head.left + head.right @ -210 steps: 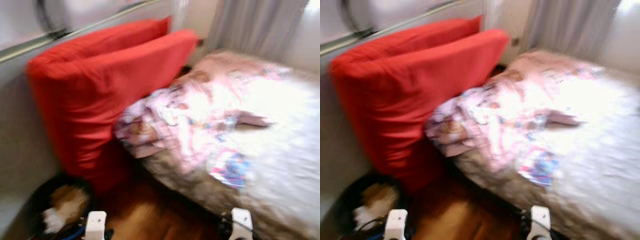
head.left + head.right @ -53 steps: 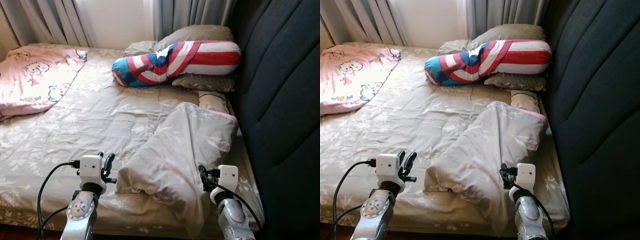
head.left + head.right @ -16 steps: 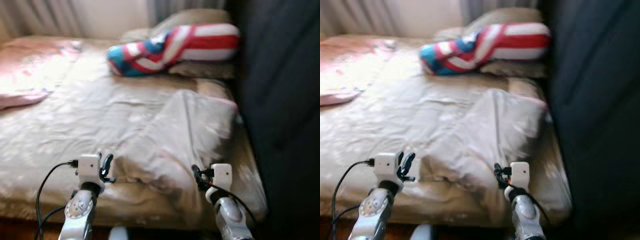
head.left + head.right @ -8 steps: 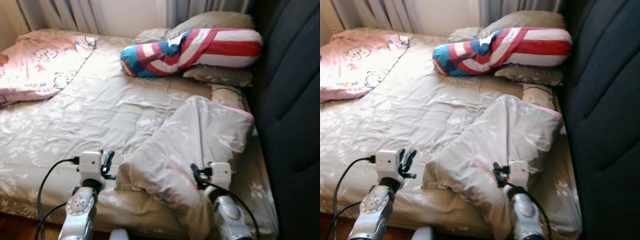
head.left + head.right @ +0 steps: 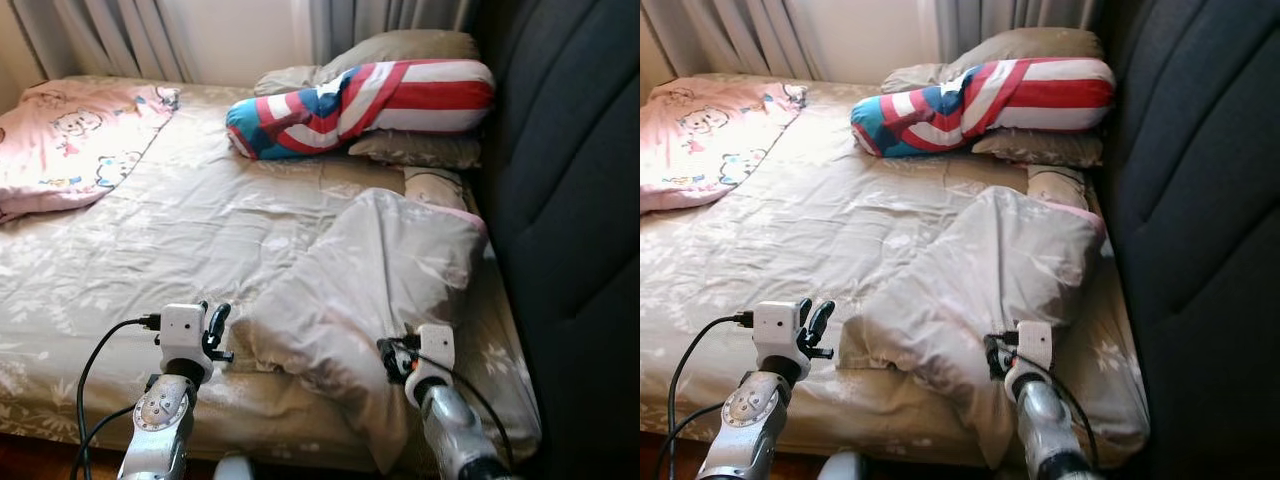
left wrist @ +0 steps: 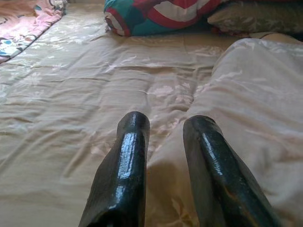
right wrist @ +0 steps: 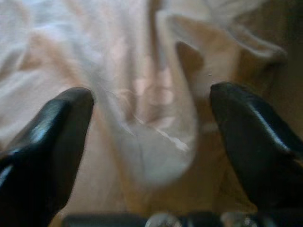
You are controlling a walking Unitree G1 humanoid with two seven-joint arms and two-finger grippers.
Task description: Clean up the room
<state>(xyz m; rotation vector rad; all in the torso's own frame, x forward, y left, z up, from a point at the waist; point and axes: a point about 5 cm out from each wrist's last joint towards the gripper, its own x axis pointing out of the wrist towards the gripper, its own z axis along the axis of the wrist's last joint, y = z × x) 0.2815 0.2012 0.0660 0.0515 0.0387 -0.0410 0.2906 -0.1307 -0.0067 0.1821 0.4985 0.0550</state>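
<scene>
since half a second ago the right gripper (image 7: 151,127) has pushed forward into the folded-back blanket (image 5: 370,280); the camera view also shifted slightly, the bed contents themselves unchanged. right gripper: fingers spread wide, released, a bunched fold of blanket cloth lying between them, not clamped. left gripper (image 6: 163,156): fingers parted a little, holding nothing, hovering over the bed sheet (image 5: 170,240) just beside the blanket's near left corner.

edges and room: the blanket's lower edge hangs over the near edge of the bed (image 5: 890,425). dark padded headboard (image 5: 570,200) close along the robot's right side, little room there. wide bare sheet to the left of the blanket, open for the left arm. curtains (image 5: 110,35) at the far side.

blanket: beige, leaf print, thin pink trim at its upper edge, doubled over in a rumpled heap on the right part of the bed. striped red, white and blue pillow (image 5: 370,105) on beige pillows (image 5: 400,50) at the far end. pink cartoon-print blanket (image 5: 70,145) at far left.
</scene>
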